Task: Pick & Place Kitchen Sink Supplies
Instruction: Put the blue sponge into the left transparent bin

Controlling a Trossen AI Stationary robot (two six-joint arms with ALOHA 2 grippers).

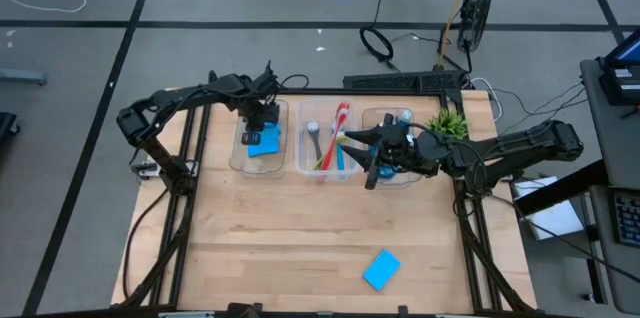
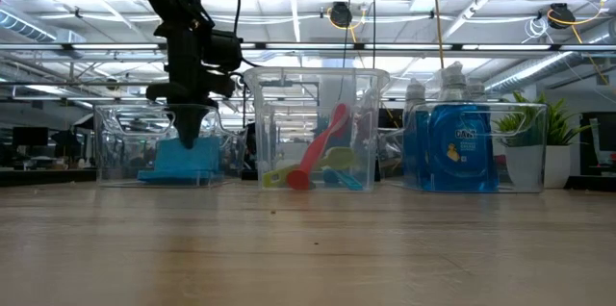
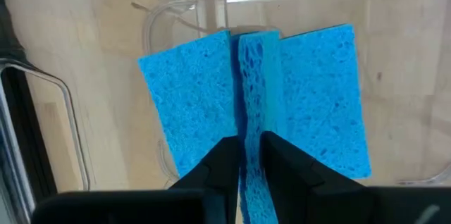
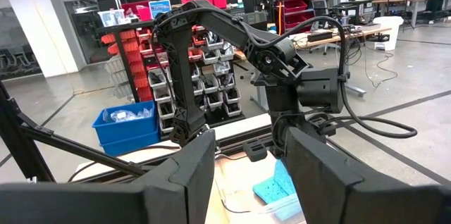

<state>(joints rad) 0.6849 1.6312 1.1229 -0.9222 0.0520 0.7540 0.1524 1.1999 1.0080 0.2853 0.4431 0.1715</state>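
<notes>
Wooden table (image 1: pixel 300 248), left gripper (image 3: pixel 252 155) pinching edge-up sponge (image 3: pixel 259 90) over bin (image 1: pixel 240 158)

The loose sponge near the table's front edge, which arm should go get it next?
Probably the right. The loose sponge lies right of centre, nearer the right gripper, which is open and empty over the bottle bin. The left gripper is busy, pinching a sponge on edge in the left bin.

We see two matte black six-joint arms built of rounded, blocky segments, with black cables looping along them. The left arm's two-finger gripper (image 3: pixel 251 164) has flat, dark, wedge-shaped fingers (image 3: pixel 218 164). The right arm's gripper (image 4: pixel 243 175) shows broad, smooth black fingers (image 4: pixel 180 175) with squared edges.
</notes>
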